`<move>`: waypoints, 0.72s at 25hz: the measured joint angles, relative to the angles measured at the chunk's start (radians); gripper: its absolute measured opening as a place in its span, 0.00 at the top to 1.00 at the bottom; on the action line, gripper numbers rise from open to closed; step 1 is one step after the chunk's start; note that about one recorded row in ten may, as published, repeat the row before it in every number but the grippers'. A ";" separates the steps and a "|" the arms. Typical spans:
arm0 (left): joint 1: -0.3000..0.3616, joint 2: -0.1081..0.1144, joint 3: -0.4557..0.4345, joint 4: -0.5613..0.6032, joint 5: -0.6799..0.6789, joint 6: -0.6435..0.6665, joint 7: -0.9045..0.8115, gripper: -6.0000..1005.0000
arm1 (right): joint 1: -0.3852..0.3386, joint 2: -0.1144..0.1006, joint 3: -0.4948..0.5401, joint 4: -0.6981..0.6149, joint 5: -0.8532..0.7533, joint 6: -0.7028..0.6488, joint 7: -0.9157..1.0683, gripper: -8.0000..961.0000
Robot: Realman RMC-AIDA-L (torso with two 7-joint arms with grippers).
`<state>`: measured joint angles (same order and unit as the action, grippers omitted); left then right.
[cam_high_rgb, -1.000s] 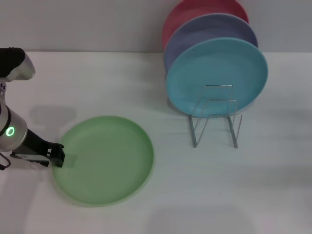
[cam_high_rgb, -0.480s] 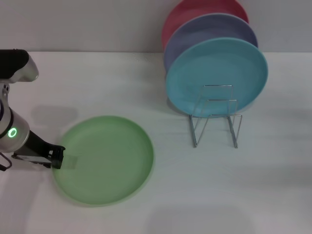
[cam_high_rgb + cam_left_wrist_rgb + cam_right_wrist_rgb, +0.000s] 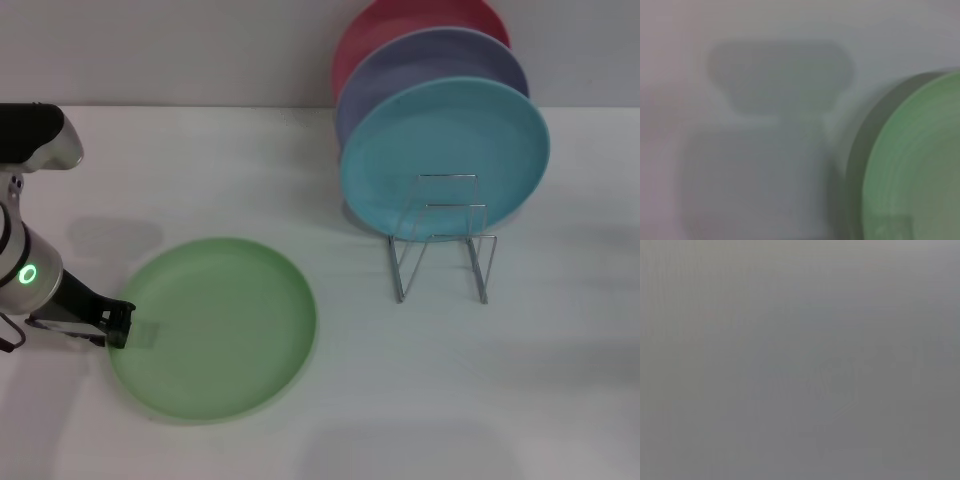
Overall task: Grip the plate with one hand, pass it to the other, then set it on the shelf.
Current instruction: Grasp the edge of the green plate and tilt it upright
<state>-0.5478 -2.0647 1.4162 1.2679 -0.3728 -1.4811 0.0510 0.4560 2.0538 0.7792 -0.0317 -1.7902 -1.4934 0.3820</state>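
The light green plate (image 3: 213,327) is seen lying flat on the white table (image 3: 300,190), well apart from the wire shelf (image 3: 443,240). The left gripper (image 3: 128,328) is placed at the plate's left rim; whether it is spread or pinching cannot be told

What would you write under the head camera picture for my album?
Left gripper at the rim of the green plate, wire rack holding three plates nearby.

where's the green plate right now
In the head view the light green plate lies flat on the white table, on the robot's left, in front of the wire rack, with the left gripper at its outer rim.
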 joint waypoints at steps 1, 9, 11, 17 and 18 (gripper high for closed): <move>0.000 0.000 0.001 0.000 0.000 0.001 0.000 0.83 | -0.001 0.000 0.000 0.000 0.000 -0.003 0.000 0.33; -0.001 0.000 0.005 0.000 0.000 0.000 0.003 0.90 | -0.006 0.004 0.000 0.000 0.000 -0.012 0.000 0.33; -0.001 0.001 0.005 0.000 0.000 -0.001 0.004 0.93 | -0.008 0.005 0.000 0.000 0.000 -0.012 0.000 0.33; -0.002 0.002 0.004 0.012 0.000 -0.004 0.016 0.94 | -0.013 0.006 0.000 0.004 0.000 -0.012 0.000 0.33; -0.002 0.002 0.004 0.012 0.000 -0.004 0.016 0.94 | -0.014 0.006 0.000 0.005 0.000 -0.012 0.000 0.32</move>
<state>-0.5501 -2.0627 1.4203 1.2803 -0.3727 -1.4856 0.0672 0.4418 2.0602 0.7792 -0.0263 -1.7902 -1.5050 0.3819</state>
